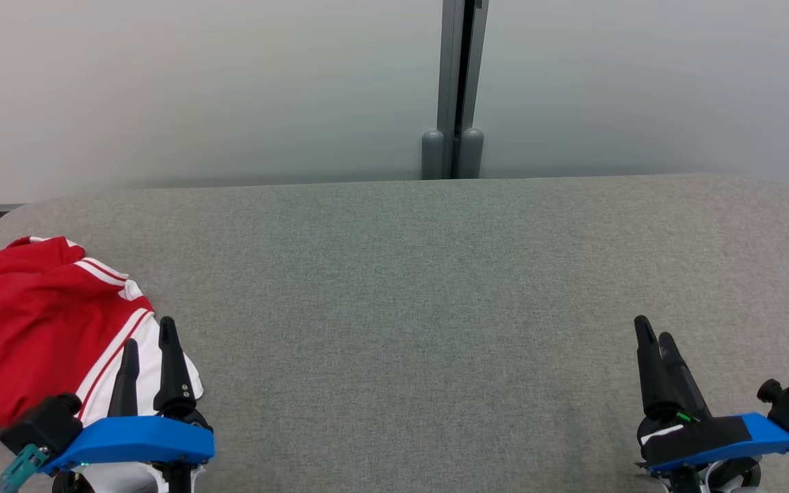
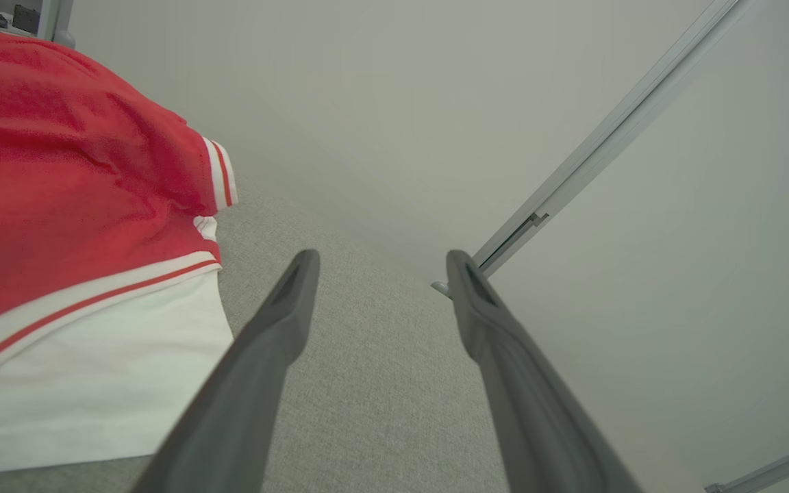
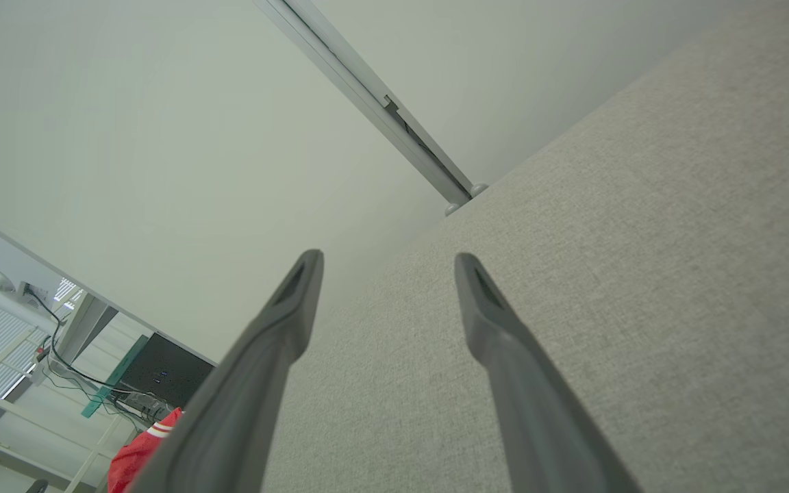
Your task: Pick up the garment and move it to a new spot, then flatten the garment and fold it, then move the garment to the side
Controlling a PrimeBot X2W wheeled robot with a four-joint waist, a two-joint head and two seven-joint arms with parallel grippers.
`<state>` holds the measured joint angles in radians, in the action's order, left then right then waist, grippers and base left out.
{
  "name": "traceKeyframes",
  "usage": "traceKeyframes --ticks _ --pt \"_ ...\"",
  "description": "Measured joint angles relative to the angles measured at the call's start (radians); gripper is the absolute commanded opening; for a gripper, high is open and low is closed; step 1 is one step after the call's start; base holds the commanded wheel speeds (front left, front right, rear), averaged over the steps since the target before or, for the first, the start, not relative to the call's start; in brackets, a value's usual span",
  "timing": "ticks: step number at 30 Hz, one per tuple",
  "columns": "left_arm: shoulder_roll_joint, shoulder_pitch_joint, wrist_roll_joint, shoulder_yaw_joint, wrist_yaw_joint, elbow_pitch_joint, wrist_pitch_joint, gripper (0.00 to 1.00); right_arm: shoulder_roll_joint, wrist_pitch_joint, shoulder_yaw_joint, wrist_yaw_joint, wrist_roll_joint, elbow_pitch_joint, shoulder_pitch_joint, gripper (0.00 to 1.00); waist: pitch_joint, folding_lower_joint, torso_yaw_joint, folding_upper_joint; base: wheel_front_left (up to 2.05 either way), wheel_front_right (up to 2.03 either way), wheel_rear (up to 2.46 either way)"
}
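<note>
No text, label, brand, number or sign can be read in any view, neither on the red and white garment (image 1: 24, 322) at the left of the frame nor on the grey fabric surface (image 1: 435, 308).

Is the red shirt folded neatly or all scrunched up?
Scrunched up. The red garment lies in a bunched, wrinkled heap at the left of the grey table, with striped edges and white fabric poking out unevenly.

we face a grey fabric-covered table surface (image 1: 435, 260) with rounded far corners, set against pale grey wall panels (image 1: 196, 82) joined by a grey metal upright (image 1: 451, 68).
</note>
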<state>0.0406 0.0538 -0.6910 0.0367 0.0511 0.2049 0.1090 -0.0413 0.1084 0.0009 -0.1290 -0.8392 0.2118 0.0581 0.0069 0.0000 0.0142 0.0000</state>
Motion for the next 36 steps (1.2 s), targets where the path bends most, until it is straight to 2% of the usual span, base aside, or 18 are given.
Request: traceKeyframes --ticks 11,36 --pt "0.012 0.004 0.164 -0.023 -0.026 0.037 0.031 1.0 -0.001 0.031 0.018 0.0 0.16 0.023 0.001 1.0 -0.004 0.0 0.004 0.0 0.0 0.0 0.0" --pt "0.026 0.015 0.409 -0.069 -0.052 0.123 0.09 1.0 -0.002 0.09 0.035 0.0 0.44 0.058 0.005 1.0 -0.012 0.0 0.012 0.0 0.0 0.0 0.0"
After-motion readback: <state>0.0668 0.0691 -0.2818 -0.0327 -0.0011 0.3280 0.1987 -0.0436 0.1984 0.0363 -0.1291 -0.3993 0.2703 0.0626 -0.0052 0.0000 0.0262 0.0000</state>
